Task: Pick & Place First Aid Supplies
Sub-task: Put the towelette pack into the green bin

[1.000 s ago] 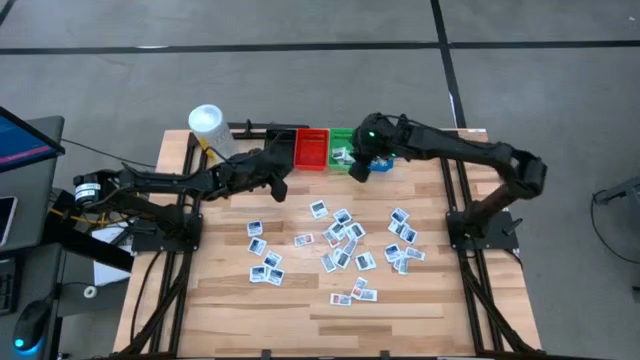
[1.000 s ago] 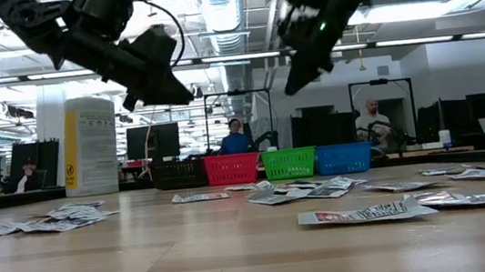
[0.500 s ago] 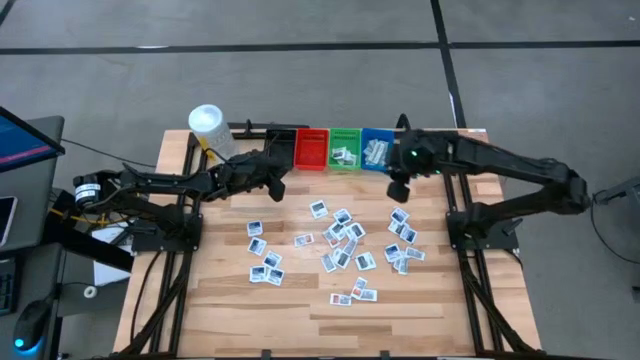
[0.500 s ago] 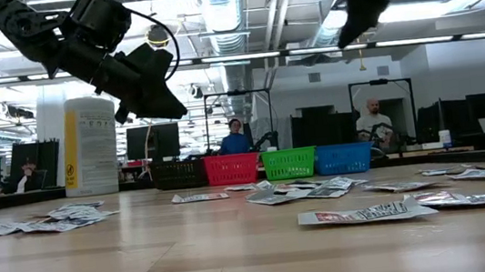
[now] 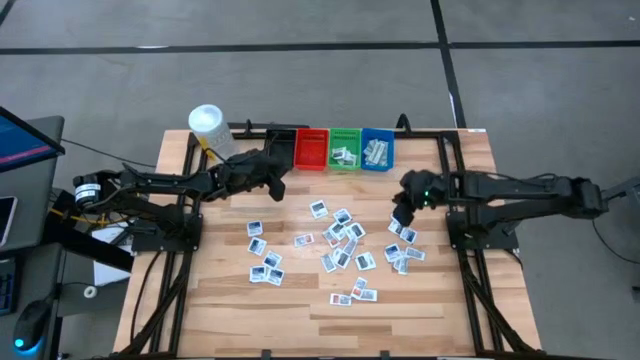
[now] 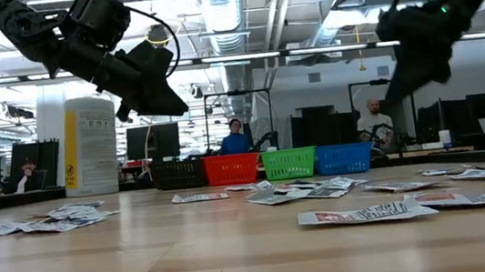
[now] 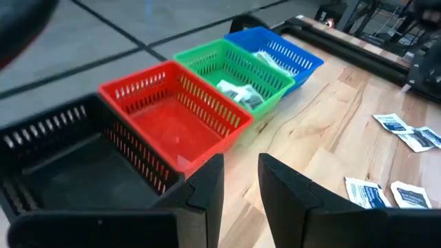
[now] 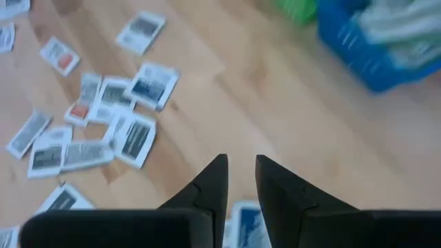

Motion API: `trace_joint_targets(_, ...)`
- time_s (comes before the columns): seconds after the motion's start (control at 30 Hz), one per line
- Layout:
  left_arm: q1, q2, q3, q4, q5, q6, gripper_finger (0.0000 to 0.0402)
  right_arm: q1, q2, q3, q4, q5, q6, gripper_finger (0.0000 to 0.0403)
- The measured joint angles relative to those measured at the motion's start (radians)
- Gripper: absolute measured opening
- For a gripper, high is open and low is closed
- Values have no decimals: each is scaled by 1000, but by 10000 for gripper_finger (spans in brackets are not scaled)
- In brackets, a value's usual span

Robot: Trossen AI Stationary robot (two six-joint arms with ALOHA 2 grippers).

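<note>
1. Dozens of first aid supplies [image 5: 340,240] are lying loose across the middle of the table [image 5: 220,310], spreading toward its right edge; a few more are sitting in the green bin [image 5: 345,150] and the blue bin [image 5: 377,149] at the far edge.
2. Red bin [image 5: 311,149] and black bin [image 7: 62,165] are sitting in the same row, no packets showing in either.
3. Right gripper [image 5: 402,208] is hovering over the right-hand packets, fingers narrow, gripping nothing.
4. Left gripper [image 5: 277,185] is hanging beside the black bin, fingers narrow, empty.
5. White bottle [image 5: 212,130] is standing at the far-left corner.
</note>
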Motion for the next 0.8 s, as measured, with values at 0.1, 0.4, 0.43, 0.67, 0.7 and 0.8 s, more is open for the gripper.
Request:
trace_joint_targets(0.1, 0, 0, 0, 39, 0, 24, 91, 66, 20, -46, 54, 1, 58, 70)
trace_joint_targets(0.4, 0, 0, 1, 102, 0, 29, 91, 199, 108, -56, 97, 106, 72, 70)
trace_joint_targets(0.43, 0, 0, 1, 104, 0, 29, 91, 203, 120, -56, 95, 107, 72, 70)
trace_joint_targets(0.67, -1, 0, 1, 109, 0, 23, 91, 203, 197, -56, 117, 107, 72, 70)
trace_joint_targets(0.7, -1, 0, 1, 109, 0, 23, 91, 204, 210, -56, 126, 106, 67, 70)
trace_joint_targets(0.8, -1, 0, 1, 109, 0, 23, 91, 204, 248, -56, 143, 101, 63, 70)
